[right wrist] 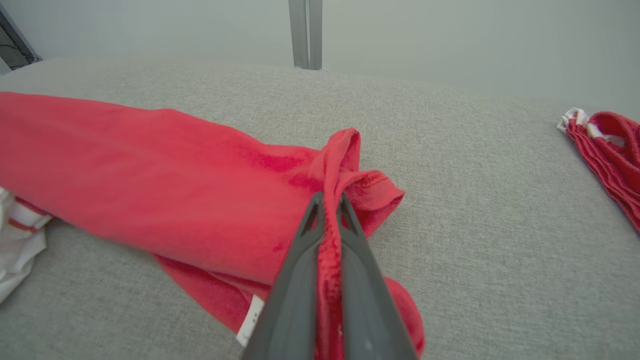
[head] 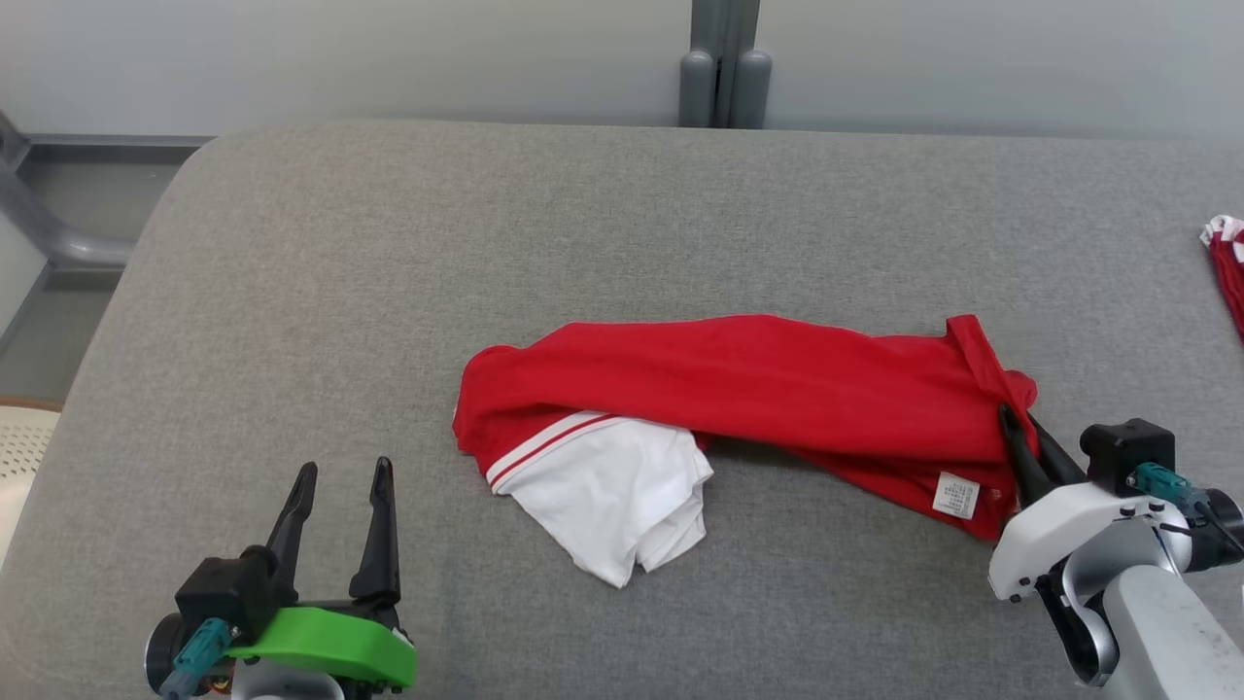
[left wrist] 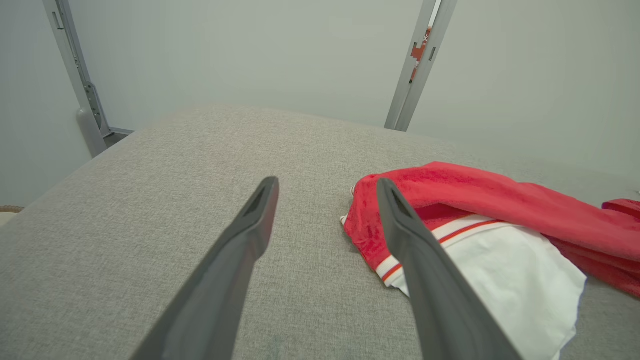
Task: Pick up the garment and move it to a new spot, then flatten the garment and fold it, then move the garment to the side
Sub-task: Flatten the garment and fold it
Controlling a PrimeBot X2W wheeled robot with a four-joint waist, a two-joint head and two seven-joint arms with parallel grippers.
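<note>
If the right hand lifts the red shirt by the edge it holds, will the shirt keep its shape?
Probably not: the shirt lies in soft folds, so it should hang limp. The right hand pinches only one end, so the rest will likely trail behind. It looks thin, thus probably light.

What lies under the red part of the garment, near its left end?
A white part with a red-striped band sticks out from beneath the red fabric, resting on the grey cushion. How far it continues underneath is hidden.
</note>
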